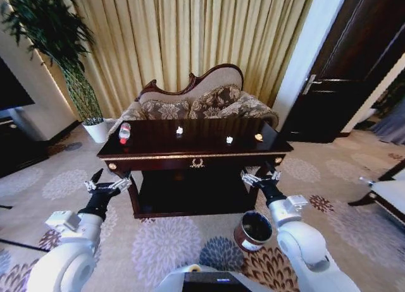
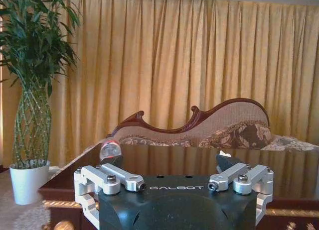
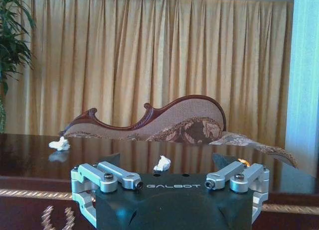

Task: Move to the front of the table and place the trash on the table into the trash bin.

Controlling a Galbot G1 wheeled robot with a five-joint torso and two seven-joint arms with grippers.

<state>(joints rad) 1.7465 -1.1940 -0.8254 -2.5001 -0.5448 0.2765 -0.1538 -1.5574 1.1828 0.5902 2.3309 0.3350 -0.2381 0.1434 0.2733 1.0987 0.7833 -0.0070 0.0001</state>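
The dark glossy table [image 1: 196,156] with gold trim stands straight ahead of me. A clear bottle with a red cap [image 1: 124,133] lies on its left end, also seen in the left wrist view as the bottle [image 2: 110,150]. Two white paper wads [image 1: 180,131] [image 1: 229,139] sit on the top, seen from the right wrist as wads [image 3: 60,144] [image 3: 162,164]. The brown trash bin [image 1: 254,231] stands on the carpet at the table's front right. My left gripper [image 1: 104,183] and right gripper [image 1: 261,177] hover open and empty before the table's front corners.
A small orange scrap [image 1: 258,137] lies near the table's right end. A carved sofa [image 1: 196,102] stands behind the table, a white plant pot [image 1: 95,129] at the back left, a black cabinet [image 1: 16,146] far left, a chair [image 1: 386,191] at the right.
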